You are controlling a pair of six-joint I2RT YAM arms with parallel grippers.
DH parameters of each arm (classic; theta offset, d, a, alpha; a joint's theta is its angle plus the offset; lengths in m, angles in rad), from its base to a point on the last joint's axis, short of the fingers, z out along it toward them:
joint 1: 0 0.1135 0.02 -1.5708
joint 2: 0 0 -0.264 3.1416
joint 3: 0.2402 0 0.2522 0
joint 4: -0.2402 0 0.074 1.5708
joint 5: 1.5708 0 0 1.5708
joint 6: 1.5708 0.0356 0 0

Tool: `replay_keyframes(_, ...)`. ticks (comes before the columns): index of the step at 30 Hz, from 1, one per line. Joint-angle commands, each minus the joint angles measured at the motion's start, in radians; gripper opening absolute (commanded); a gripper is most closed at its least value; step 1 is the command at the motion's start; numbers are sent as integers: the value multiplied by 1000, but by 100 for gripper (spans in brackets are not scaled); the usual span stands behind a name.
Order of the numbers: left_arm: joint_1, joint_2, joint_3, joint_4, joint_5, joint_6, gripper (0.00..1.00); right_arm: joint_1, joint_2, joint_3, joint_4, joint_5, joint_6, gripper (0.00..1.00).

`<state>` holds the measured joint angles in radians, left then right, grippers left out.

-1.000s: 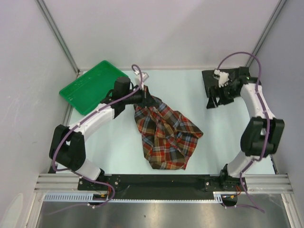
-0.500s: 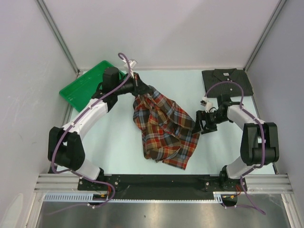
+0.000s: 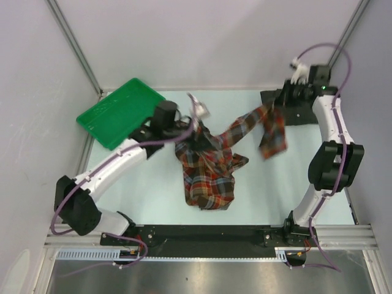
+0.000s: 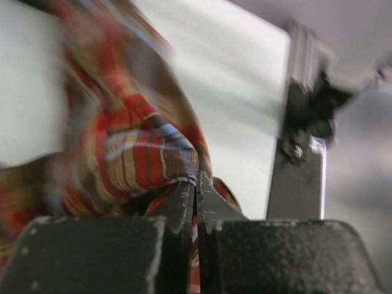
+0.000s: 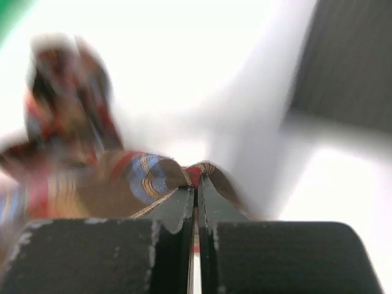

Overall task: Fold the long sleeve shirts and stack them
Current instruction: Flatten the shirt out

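Ideally, with left tool (image 3: 193, 126) and right tool (image 3: 279, 105) each clamped on the plaid shirt (image 3: 208, 174), pull apart evenly, then lay it flat on the worktop (image 3: 153, 184).

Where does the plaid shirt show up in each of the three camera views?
Top external: the plaid shirt is in the centre of the picture, with one part stretched up and right to the right pincer.
Left wrist: left and centre, blurred, pinched in the left pincer.
Right wrist: lower left, blurred, pinched at that pincer's tips.
Shared landmark: the pale tabletop shows behind the shirt in all three.
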<state>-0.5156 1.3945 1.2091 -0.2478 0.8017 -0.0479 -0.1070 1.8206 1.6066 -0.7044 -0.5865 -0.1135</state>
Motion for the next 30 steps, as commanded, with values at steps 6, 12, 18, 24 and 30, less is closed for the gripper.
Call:
replay_keyframes(6,-247,182,214,-303,93,200,47,84,-81,411,10,-35,-301,0)
replay_keyframes(12,220,89,101,-150,237,34,66,346,-437,-20,-114,-92,-590,0)
replay_keyframes(18,315,141,84,-226,82,207,66,803,-835,-722,-8,262,-920,0)
replay_keyframes(24,295,187,92,-229,111,241,73,801,-863,-714,-50,407,-819,48)
replay_keyframes(30,180,186,98,-252,132,350,74,512,-908,-660,-153,291,-877,62)
